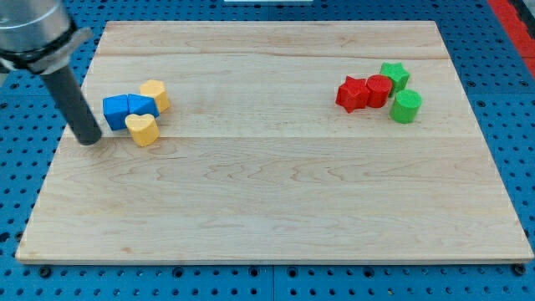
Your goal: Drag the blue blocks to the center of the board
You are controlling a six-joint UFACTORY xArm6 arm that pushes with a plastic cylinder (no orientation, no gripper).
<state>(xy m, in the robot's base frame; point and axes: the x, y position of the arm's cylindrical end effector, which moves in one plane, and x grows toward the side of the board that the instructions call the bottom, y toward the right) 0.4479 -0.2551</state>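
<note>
Two blue blocks sit side by side at the board's left: a blue cube-like block (116, 111) and a second blue block (142, 106) touching its right side. A yellow block (155, 94) touches them at the upper right, and a yellow heart-shaped block (144, 130) touches them from below. My tip (89, 139) rests on the board just left of and slightly below the left blue block, a small gap away. The dark rod rises from it towards the view's top left.
At the board's right lies a cluster: a red star block (351, 93), a red cylinder-like block (379, 89), a green star block (394, 75) and a green cylinder (407, 106). The wooden board (276, 192) lies on a blue perforated surface.
</note>
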